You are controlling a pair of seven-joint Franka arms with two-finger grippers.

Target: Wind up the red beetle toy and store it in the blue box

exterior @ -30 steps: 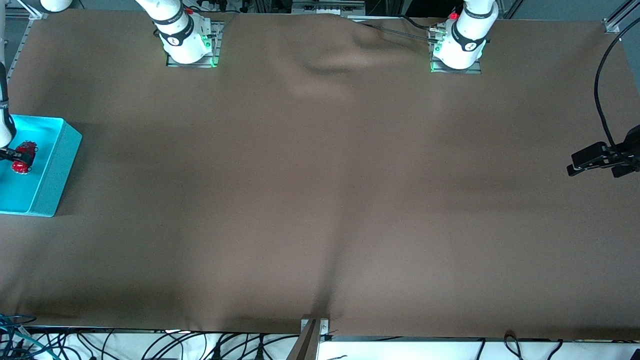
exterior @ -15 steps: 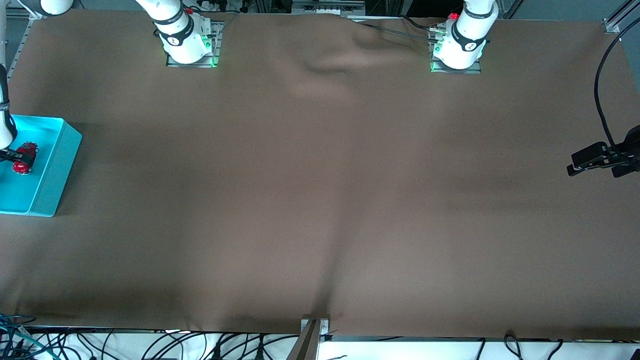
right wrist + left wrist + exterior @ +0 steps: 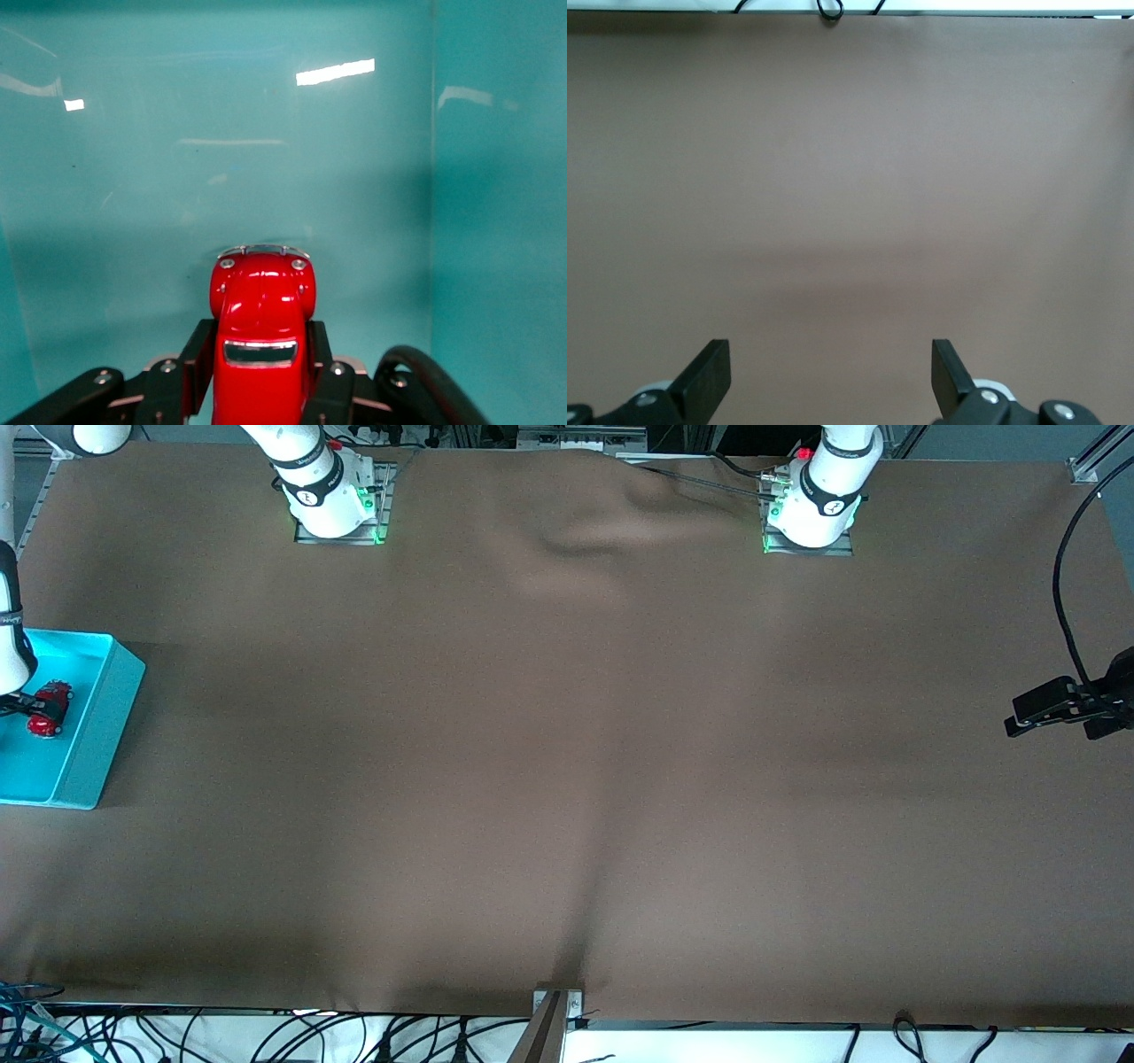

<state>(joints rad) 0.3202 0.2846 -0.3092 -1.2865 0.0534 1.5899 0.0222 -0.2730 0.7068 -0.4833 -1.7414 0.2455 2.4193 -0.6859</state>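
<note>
The red beetle toy (image 3: 49,708) is gripped between the fingers of my right gripper (image 3: 25,707), inside the blue box (image 3: 99,722) at the right arm's end of the table. In the right wrist view the toy (image 3: 263,305) sticks out nose first from the half-open gripper (image 3: 263,359) over the box floor (image 3: 266,133). I cannot tell whether it touches the floor. My left gripper (image 3: 1032,708) waits open and empty over the bare cloth at the left arm's end of the table. Its fingers stand wide apart in the left wrist view (image 3: 831,372).
A brown cloth (image 3: 567,762) covers the table, with a raised fold (image 3: 585,540) between the arm bases. A box wall (image 3: 496,221) rises close beside the toy. Cables (image 3: 266,1036) hang along the table's near edge.
My right gripper has shifted slightly with the toy inside the box, and the toy looks a little lower. The left arm has not moved.
</note>
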